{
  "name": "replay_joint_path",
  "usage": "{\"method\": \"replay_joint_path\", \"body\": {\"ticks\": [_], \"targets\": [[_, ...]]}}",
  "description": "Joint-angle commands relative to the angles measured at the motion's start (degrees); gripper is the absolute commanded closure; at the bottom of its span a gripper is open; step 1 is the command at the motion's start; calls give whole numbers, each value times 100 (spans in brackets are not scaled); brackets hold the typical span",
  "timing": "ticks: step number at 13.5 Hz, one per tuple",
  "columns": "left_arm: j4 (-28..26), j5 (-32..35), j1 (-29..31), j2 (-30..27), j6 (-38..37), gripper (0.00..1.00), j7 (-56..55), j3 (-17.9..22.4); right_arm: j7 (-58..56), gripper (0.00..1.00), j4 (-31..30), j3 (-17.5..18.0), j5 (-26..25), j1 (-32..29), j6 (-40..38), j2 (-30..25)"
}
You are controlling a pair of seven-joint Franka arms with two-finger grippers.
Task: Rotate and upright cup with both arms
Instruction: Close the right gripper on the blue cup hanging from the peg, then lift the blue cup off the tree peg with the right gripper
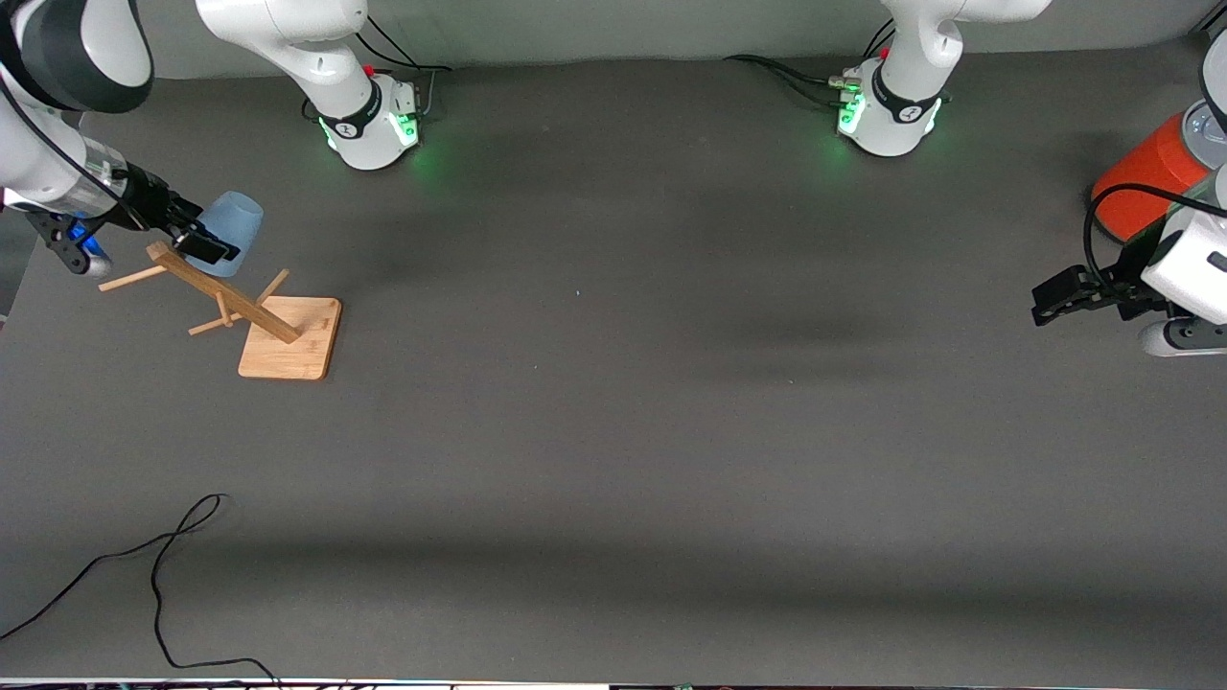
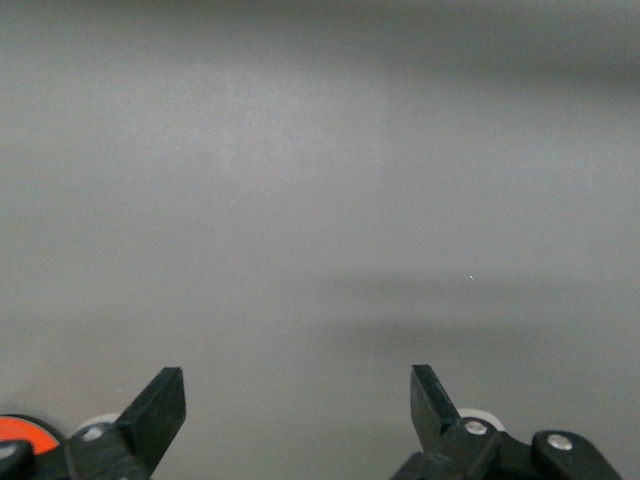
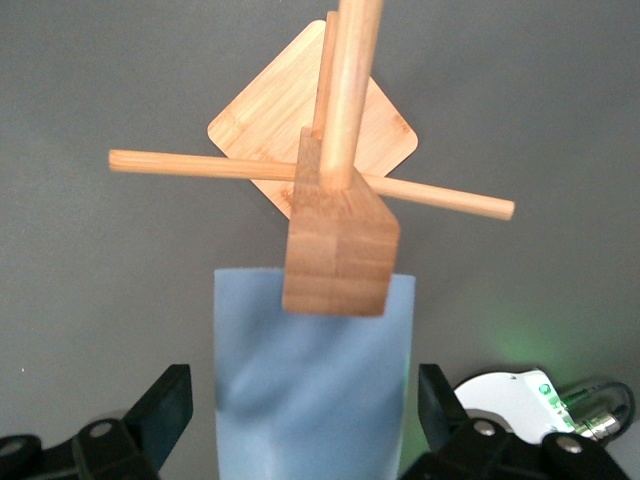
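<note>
Right pincer (image 1: 213,240) sits wide open around the cup (image 1: 236,233) on the rack (image 1: 251,309); left pincer (image 1: 1054,305) waits open over the table (image 1: 613,431).

Showing on the table: two robot arms, one right gripper (image 1: 206,244) and one left gripper (image 1: 1054,299), making two; one cup (image 1: 233,230); one wooden rack (image 1: 251,311); one orange can (image 1: 1145,182); one loose black cable (image 1: 158,575).

The cup (image 1: 233,230) looks like smooth, matt pale-blue plastic. The rack (image 1: 288,337) is light, grained wood. The counter (image 1: 613,450) is matt dark grey.
</note>
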Motion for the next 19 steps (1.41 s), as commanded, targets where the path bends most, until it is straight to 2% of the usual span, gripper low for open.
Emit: {"method": "replay_joint_path", "body": {"ticks": [1, 3, 5, 6, 8, 10, 14, 19], "targets": [[132, -61, 17, 0, -127, 0, 142, 20, 160, 0, -174, -24, -25, 41, 258, -8], [185, -61, 87, 0, -144, 0, 142, 11, 169, 3, -165, -24, -25, 41, 249, 18], [185, -61, 87, -9, -153, 0, 142, 11, 160, 42, -165, -24, -25, 41, 249, 18], [185, -61, 87, -9, -153, 0, 142, 11, 160, 52, -165, -24, -25, 41, 249, 18], [185, -69, 87, -9, -153, 0, 142, 11, 160, 58, -165, -24, -25, 41, 241, 18], [229, -69, 79, -35, -206, 0, 133, 3, 169, 58, -139, -24, -25, 59, 144, -60], [194, -34, 61, -35, -75, 0, 177, -15, 800, 58, 63, 116, -16, 137, -557, -482], [150, -8, 0, 0, -92, 0, 177, -33, 2284, 58, 713, 187, 124, 1208, -1446, -659]]}}
